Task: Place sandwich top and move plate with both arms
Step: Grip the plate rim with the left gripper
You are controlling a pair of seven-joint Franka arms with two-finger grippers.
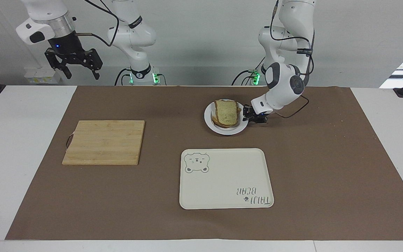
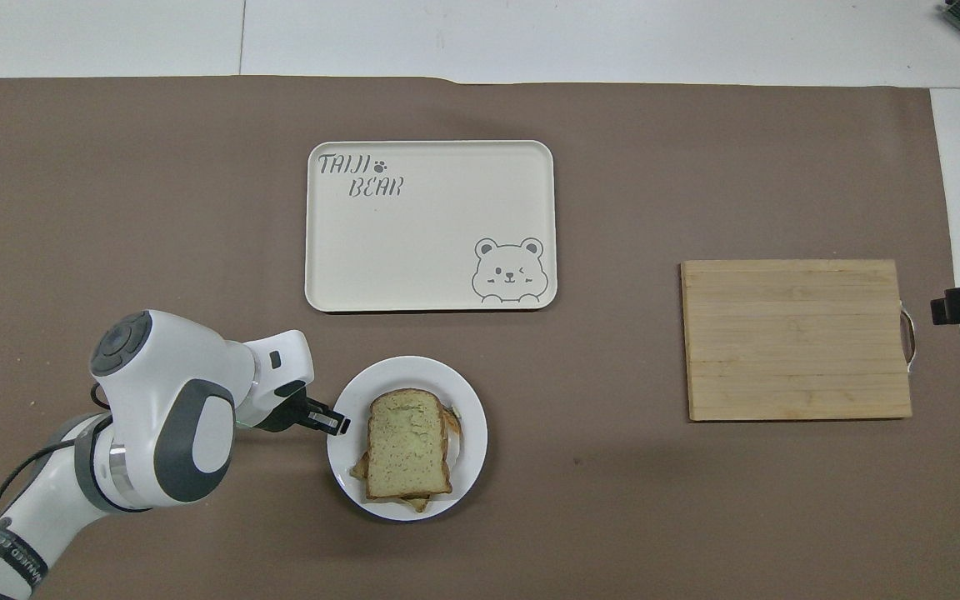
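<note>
**A rim pinch on a loaded plate**

We start with the brown mat, which carries everything. The cream bear tray lies farthest from the robots. The wooden cutting board sits toward the right arm's end of the table. The plate is nearer to the robots than the tray and toward the left arm's end.

On the plate the sandwich top already rests on the stack below it, edges slightly offset.

The left gripper is low at the plate's rim on the left arm's side, its fingers closed on the rim edge. The right gripper hangs high above the table's right-arm end with fingers spread, holding nothing; that arm waits.

We judge the plate stiff, smooth and likely slippery. With the sandwich on it, it is heavy off-centre for a one-sided pinch, so it may tilt or twist. The bread is soft, light and loose, and a tilt could slide the top slice off. We think the thin raised rim is the only real hold, best taken at two facing points and kept level.
</note>
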